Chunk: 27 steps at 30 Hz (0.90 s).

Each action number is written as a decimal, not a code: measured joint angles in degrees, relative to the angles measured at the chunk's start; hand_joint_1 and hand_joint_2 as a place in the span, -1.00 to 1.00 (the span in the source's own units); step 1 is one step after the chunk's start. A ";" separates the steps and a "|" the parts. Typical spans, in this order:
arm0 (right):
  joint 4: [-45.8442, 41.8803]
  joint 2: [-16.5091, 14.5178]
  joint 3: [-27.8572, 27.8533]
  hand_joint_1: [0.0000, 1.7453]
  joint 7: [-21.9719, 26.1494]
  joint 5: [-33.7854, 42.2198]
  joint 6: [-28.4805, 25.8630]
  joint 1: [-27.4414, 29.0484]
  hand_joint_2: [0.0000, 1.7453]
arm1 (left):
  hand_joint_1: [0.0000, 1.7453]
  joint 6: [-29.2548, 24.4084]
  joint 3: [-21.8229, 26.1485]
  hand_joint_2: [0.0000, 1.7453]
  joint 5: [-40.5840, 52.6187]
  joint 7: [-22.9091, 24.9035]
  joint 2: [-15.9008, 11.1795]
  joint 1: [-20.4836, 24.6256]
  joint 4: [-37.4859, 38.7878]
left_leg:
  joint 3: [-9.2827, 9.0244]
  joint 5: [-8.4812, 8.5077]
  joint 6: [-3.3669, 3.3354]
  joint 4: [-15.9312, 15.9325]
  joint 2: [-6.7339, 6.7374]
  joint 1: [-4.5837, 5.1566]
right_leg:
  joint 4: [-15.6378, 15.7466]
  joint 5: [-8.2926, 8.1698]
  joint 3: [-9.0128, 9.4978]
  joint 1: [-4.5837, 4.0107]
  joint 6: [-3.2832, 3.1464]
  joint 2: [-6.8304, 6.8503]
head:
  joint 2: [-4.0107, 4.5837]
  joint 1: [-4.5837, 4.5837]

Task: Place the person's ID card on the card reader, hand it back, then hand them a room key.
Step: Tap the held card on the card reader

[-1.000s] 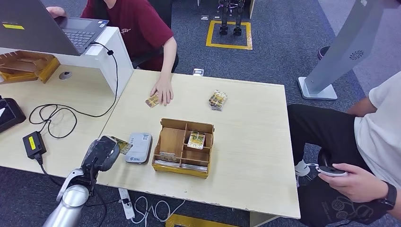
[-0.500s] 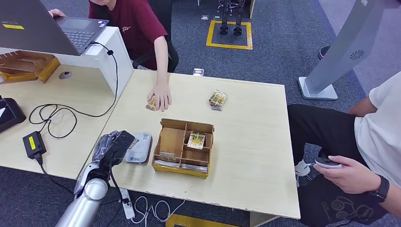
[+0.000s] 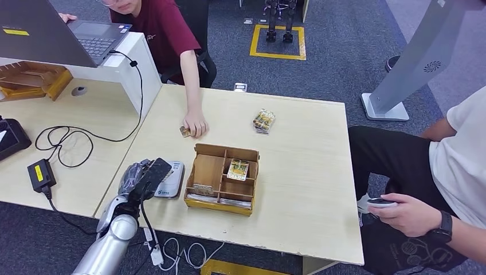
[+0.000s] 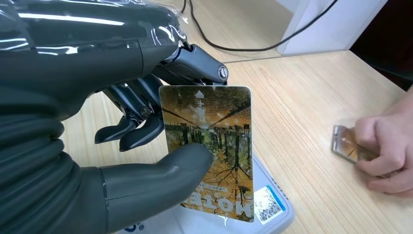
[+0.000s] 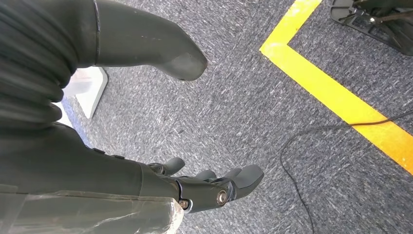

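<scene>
My left hand (image 3: 141,177) pinches the ID card (image 4: 209,146), a card with an autumn-forest picture, between thumb and fingers. It hovers over the near left end of the white card reader (image 3: 170,180), whose corner (image 4: 272,214) lies just beneath the card. A person in a red shirt presses a hand (image 3: 195,124) on another card (image 3: 185,131) on the table. A wooden organiser box (image 3: 222,178) beside the reader holds a room key card (image 3: 238,169). My right hand (image 5: 204,187) hangs over the carpet, its fingers apart and nothing in it.
A bundle of cards (image 3: 263,121) lies at the table's far middle. A laptop (image 3: 63,34), cables (image 3: 74,137) and a power brick (image 3: 40,173) sit on the left desk. A second person (image 3: 441,189) sits at the right holding a controller.
My left hand has carried the ID card rightward to above the reader's edge. The person's hand has drawn in over the card on the table.
</scene>
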<state>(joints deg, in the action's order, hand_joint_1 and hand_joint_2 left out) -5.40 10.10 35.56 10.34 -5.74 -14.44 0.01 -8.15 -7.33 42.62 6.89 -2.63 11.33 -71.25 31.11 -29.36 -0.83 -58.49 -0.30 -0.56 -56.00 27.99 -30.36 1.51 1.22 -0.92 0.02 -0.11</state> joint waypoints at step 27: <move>-0.09 0.00 2.77 -1.00 0.57 2.00 -0.08 -0.29 1.00 | 1.00 -10.23 -0.10 1.00 22.72 6.12 1.09 3.16 8.92 | -0.04 0.00 0.00 0.00 -0.01 0.00 | 0.00 0.00 0.05 0.00 0.00 0.00 | 0.00 0.00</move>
<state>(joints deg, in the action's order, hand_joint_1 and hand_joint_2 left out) -5.49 10.10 38.33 10.91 -3.74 -14.52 -0.27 -18.38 -7.43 65.34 13.02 -1.54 14.48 -62.33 31.07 -29.36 -0.83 -58.49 -0.31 -0.56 -56.01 27.99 -30.31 1.51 1.22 -0.92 0.02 -0.11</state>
